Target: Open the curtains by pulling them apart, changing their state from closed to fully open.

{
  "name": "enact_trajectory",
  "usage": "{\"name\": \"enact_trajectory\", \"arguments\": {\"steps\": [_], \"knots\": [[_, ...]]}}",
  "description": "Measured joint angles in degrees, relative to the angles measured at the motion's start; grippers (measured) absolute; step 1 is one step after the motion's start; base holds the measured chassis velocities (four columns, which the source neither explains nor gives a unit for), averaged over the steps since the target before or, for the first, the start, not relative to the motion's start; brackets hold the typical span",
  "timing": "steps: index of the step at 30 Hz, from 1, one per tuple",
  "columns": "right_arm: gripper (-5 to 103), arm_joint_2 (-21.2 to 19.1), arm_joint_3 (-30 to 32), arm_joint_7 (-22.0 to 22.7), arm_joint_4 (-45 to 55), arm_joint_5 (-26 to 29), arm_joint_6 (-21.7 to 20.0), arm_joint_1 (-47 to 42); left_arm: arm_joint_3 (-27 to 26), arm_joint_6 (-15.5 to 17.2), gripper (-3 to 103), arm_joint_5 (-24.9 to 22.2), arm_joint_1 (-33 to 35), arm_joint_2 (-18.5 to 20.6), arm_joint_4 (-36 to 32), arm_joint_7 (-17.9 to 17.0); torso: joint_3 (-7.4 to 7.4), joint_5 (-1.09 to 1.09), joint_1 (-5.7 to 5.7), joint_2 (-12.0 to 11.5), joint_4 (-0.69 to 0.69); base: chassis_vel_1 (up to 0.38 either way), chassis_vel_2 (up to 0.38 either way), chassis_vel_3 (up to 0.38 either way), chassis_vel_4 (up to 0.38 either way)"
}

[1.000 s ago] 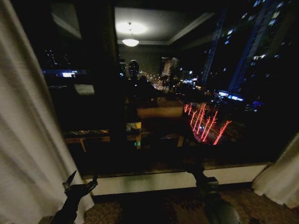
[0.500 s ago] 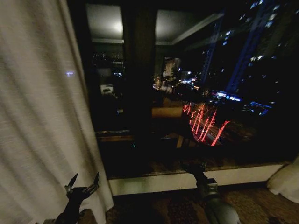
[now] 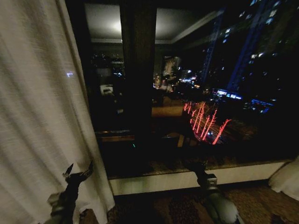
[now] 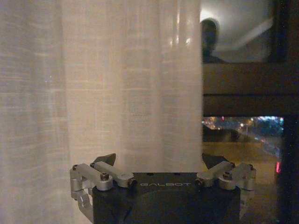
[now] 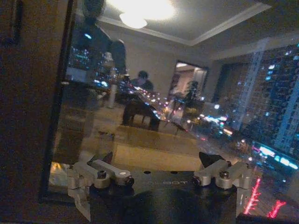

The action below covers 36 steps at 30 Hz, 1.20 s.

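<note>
Left gripper (image 3: 78, 172) gapes beside, perhaps touching, curtains (image 3: 37, 116).

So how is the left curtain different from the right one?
The left curtain hangs tall and fills that whole side of the window, while the right curtain peeks in low at the corner. The open left gripper sits at the left curtain's edge; the right gripper faces bare glass. Both curtains are pale, pleated fabric.
</note>
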Motion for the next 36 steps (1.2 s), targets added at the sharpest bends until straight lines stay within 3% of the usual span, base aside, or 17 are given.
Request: {"name": "enact_trajectory", "arguments": {"steps": [9,16,20,24,26,28,30,33,36], "knots": [[100,0.94,0.1,1.89,-5.29,-0.25,0.24,4.23,3.66,3.37,100,-0.94,-11.17,7.21,7.97,-0.78,0.0,0.06,0.0,0.0,-0.01,0.0,0.0,0.0,0.0],[100,1.18,-0.5,2.28,-7.08,-0.33,-0.11,7.37,4.93,3.81,102,-1.23,-13.2,7.76,9.72,0.37,0.0,0.03,0.0,0.0,0.01,0.0,0.0,0.0,0.0],[100,1.28,-0.81,2.47,-7.73,-0.35,-0.42,8.94,5.32,3.83,93,-1.84,-13.24,7.22,9.72,0.69,0.0,0.04,0.01,0.0,0.0,0.0,0.0,0.0,0.0],[100,1.39,-1.2,2.48,-7.89,-0.34,-1.8,9.97,5.4,3.82,71,-1.89,-12.24,6.65,9.31,1.78,-0.01,0.04,0.0,0.01,0.0,0.0,0.0,0.0,0.0],[100,1.38,-1.26,2.48,-7.8,-0.32,-2.03,10.01,5.37,3.82,71,-1.87,-12.1,6.48,9.27,1.95,0.0,0.04,0.0,0.0,0.0,0.0,0.0,0.0,0.0],[100,1.25,-1.51,2.4,-7.52,-0.28,-2.41,10.03,5.14,3.83,55,-1.83,-11.68,5.89,8.72,2.1,0.0,0.04,0.0,0.0,-0.01,0.0,0.0,0.0,0.0],[100,1.23,-1.59,2.32,-7.5,-0.27,-2.42,10.03,5.11,3.86,55,-1.83,-11.53,5.8,8.52,2.11,0.0,0.04,0.0,0.0,0.0,0.0,0.0,0.0,0.0],[100,1.36,-2.13,2.06,-7.48,-0.18,-2.41,9.87,4.69,4.27,38,-1.83,-10.66,5.71,7.48,2.26,-0.01,0.04,0.0,0.01,0.0,0.0,0.0,0.0,0.0],[100,1.59,-2.3,2.01,-7.4,-0.16,-2.36,9.76,4.41,4.54,33,-1.87,-10.15,5.71,6.9,2.33,-0.01,0.05,0.0,0.0,0.0,0.0,0.0,0.0,0.0]]}}
